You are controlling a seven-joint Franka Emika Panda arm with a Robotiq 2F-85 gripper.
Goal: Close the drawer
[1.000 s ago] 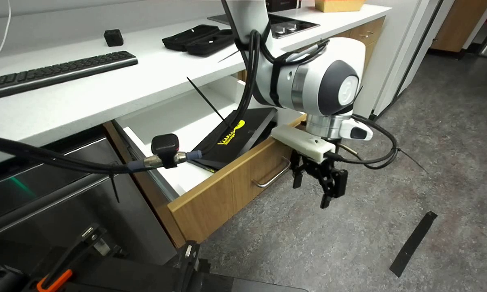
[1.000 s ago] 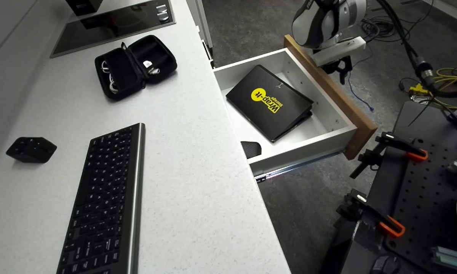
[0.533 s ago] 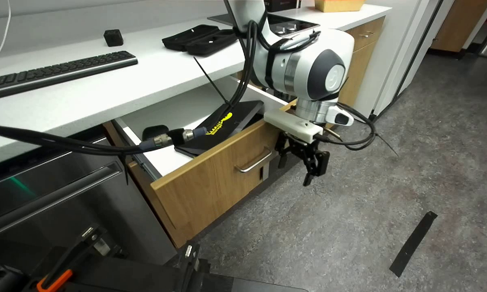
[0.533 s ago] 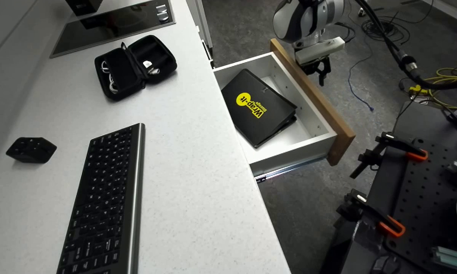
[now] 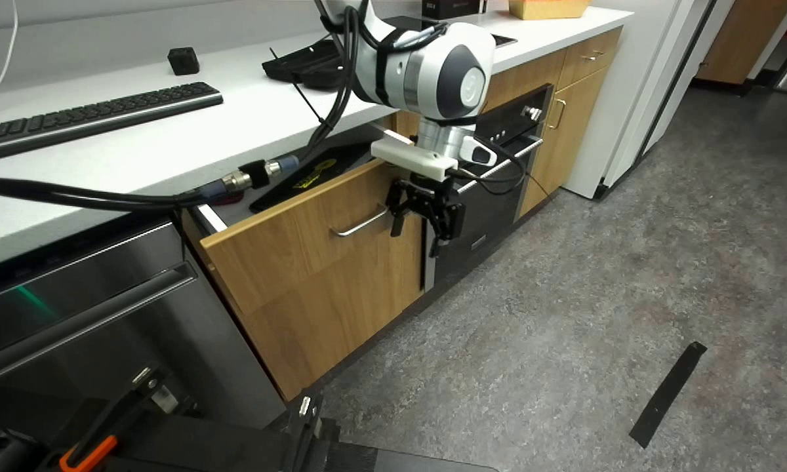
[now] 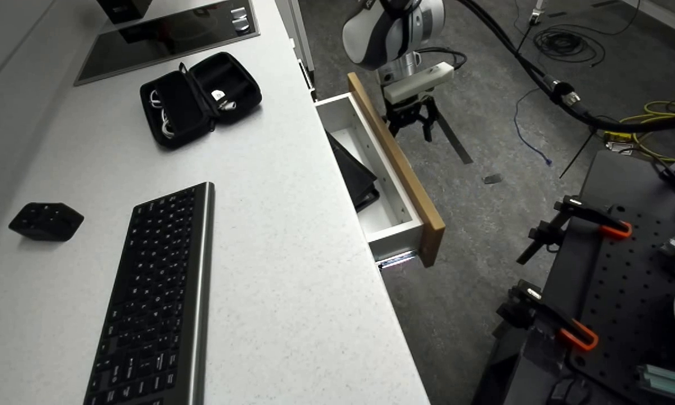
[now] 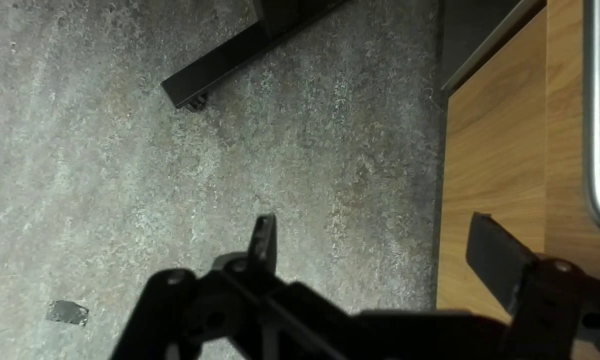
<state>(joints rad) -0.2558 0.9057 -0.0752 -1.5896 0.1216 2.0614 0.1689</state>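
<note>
The wide drawer with a light oak-coloured wooden front (image 5: 295, 249) is partly open; in both exterior views it stands out from under the edge of the white, finely speckled countertop (image 6: 281, 281). On its front, where the grain shows well, there is a slim horizontal silver bar handle (image 5: 362, 225). In an exterior view one sees also its white inner walls and, low along its side, a shiny metal runner (image 6: 397, 259). A flat black case with yellow marking (image 5: 315, 176) lies inside the drawer, and the countertop hides a part of it. Beneath the drawer front there is a plain wooden panel (image 5: 344, 321) of similar colour, set further back.

The white and grey robot arm (image 5: 426, 69) comes in from the top edge of both exterior views, and its last part hangs downward outside the drawer. A cream-coloured oblong block (image 5: 413, 158) sits at the wrist, just above the black two-finger gripper (image 7: 372, 222), which points to the floor. The gripper is just beside the drawer front, near one end of the handle; whether it touches the wood, I cannot tell. Its two fingers stand wide apart and have hold of nothing: between them the wrist view shows mottled grey floor (image 7: 350, 165) and a strip of wood.
</note>
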